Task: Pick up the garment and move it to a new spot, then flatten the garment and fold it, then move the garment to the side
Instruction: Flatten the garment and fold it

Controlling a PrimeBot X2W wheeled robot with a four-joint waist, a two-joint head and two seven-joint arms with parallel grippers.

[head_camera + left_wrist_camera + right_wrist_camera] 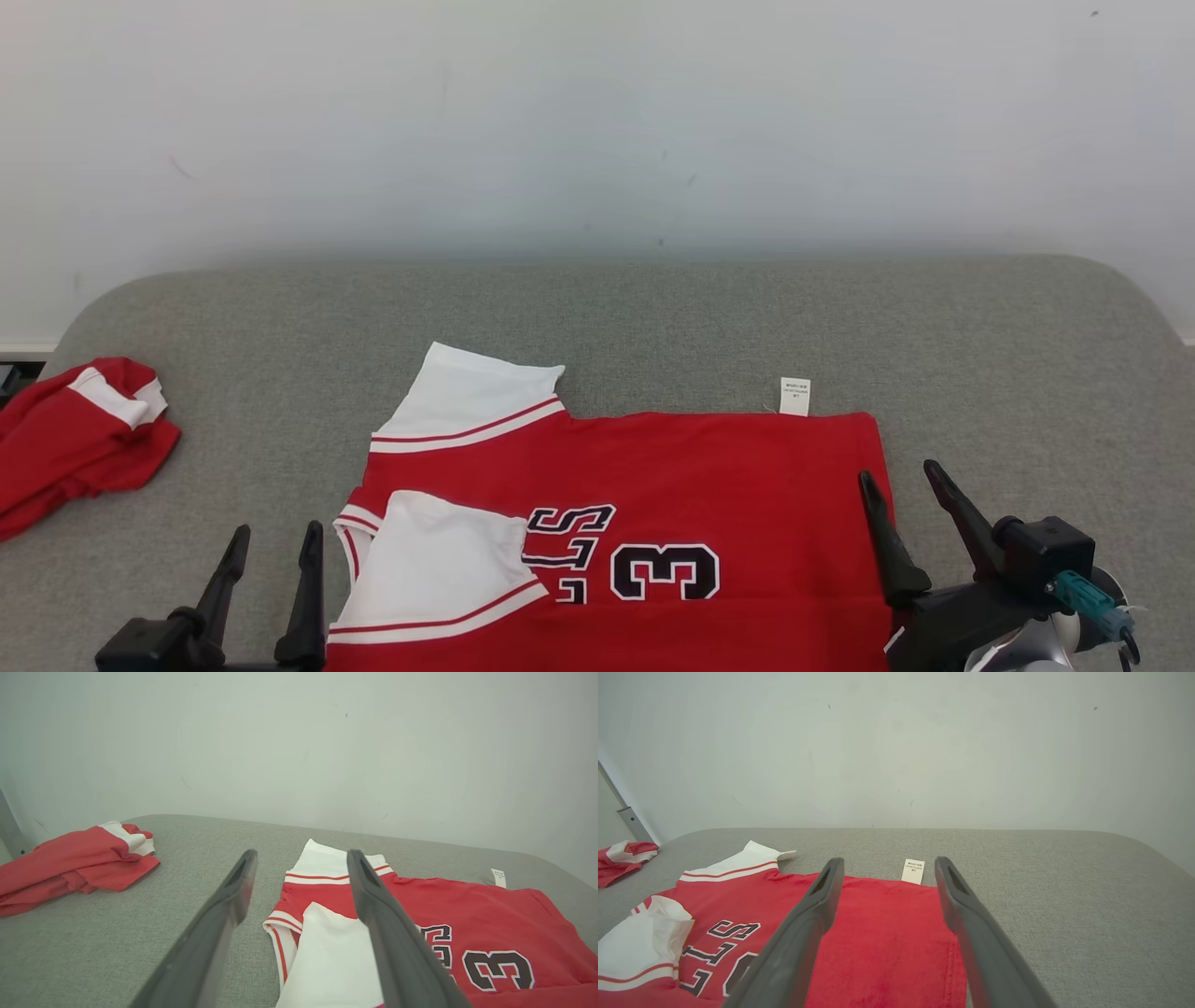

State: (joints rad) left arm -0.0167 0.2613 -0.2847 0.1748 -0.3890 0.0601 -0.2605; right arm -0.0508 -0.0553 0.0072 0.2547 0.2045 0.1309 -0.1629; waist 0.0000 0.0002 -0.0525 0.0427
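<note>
The garment [709, 485] is a red jersey with white sleeves and a black number 3, lying folded lengthwise on the grey table, sleeves to the left and a white label [794, 396] at its far edge. It also lies in the left wrist view [467, 914] and the right wrist view [878, 933]. My left gripper [276, 538] stands open at the lower left, just left of the near sleeve, holding nothing. My right gripper [904, 478] stands open over the jersey's right hem, empty too.
A second red and white garment [79, 439] lies crumpled at the table's left edge, also in the left wrist view [70, 858]. The grey table [653, 317] runs back to a white wall. Bare cloth surface lies behind and right of the jersey.
</note>
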